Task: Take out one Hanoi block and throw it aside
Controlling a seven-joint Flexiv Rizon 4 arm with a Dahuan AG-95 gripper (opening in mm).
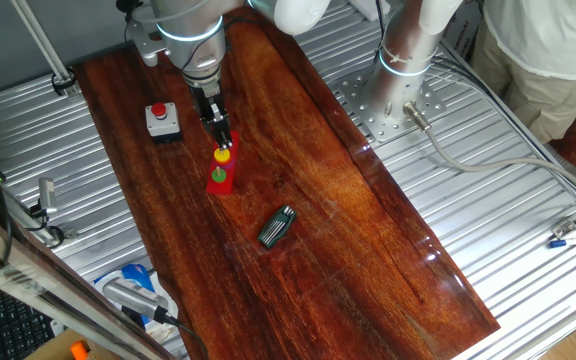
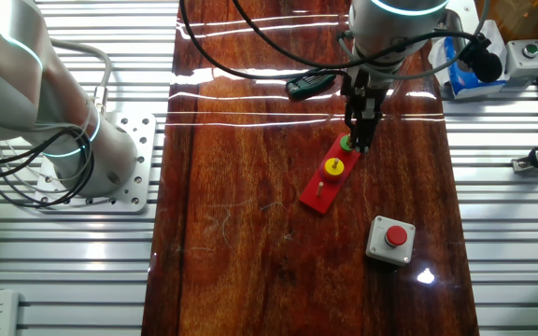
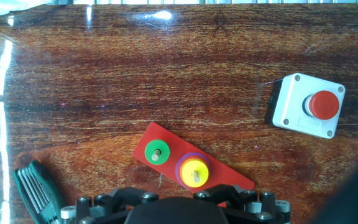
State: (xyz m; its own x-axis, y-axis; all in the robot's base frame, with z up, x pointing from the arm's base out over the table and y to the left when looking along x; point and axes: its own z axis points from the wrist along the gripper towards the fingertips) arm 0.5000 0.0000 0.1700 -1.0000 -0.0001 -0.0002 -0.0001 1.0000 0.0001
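- The dark wooden tabletop (image 1: 348, 250) carries everything here, its glossy varnish throwing back the room lights around the red base.
- The robot arm reaches down over the red base, its pincer (image 1: 222, 138) hanging just above the base's far end; the jaws stand apart.
- A grey box with a red push button (image 3: 308, 106) sits on the tabletop well apart from the red base, to the side away from the black tool.
- A black ribbed tool (image 1: 277, 227) lies flat, also clear of the red base, on its other side.
- The red base (image 3: 229, 177), a slim slab with pegs, lies at a slant under the hand.
- A green disc (image 3: 156, 151) sits on one peg of the red base.
- The Hanoi block (image 3: 194, 172), a small yellow disc, rests on the next peg along the red base, beside the green disc; it looks light, rigid and smooth, so pinching it across the outer rim and lifting straight up the peg seems safest.
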